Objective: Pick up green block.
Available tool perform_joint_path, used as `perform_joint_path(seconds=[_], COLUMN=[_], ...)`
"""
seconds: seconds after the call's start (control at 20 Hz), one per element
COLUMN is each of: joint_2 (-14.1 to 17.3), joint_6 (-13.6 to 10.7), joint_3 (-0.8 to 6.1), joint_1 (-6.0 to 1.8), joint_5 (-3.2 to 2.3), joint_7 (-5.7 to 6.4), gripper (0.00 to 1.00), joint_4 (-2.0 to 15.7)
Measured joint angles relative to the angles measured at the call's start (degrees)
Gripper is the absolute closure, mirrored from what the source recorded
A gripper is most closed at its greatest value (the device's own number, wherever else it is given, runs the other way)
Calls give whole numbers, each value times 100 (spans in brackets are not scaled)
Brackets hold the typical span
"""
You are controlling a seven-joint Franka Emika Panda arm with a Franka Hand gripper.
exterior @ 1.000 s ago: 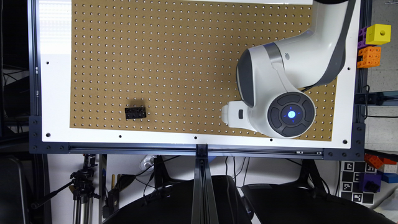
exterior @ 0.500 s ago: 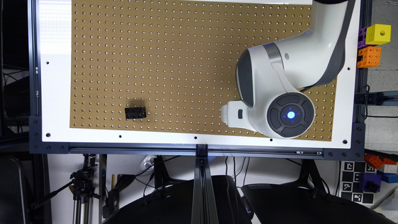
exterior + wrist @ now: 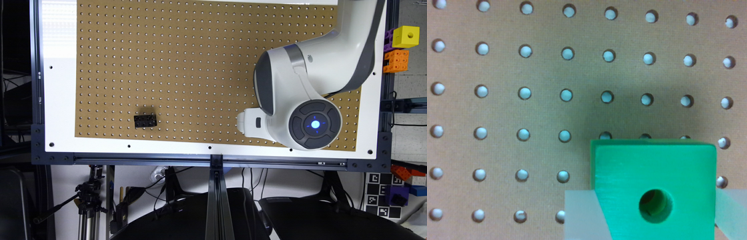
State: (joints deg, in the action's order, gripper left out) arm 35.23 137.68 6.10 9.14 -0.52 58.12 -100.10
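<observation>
The green block (image 3: 654,175), a bright green cube with a round dark hole in its face, is held close under the wrist camera, just above the brown pegboard (image 3: 517,100). My gripper (image 3: 654,222) straddles it. One pale translucent finger (image 3: 579,215) lies against one side of the cube and the other finger (image 3: 729,212) against the opposite side, so the gripper is shut on the block. In the exterior view the gripper (image 3: 248,123) is the white part near the board's front edge toward the exterior view's right, and the arm hides the block there.
A black studded brick (image 3: 145,120) lies on the pegboard (image 3: 166,66) toward the exterior view's left. A yellow cube (image 3: 405,36) and orange blocks (image 3: 396,60) hang off the frame at the exterior view's right. A white border (image 3: 60,100) rims the board.
</observation>
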Motion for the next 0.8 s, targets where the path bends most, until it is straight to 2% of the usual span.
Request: perform_joint_path(seconds=[0.15, 0.8], joint_2=[-104, -954], joint_6=[-103, -929], joint_3=[0, 2], joint_1=[0, 1], joint_5=[0, 0], joint_7=[1, 26], gripper=[100, 100], joint_4=[1, 6])
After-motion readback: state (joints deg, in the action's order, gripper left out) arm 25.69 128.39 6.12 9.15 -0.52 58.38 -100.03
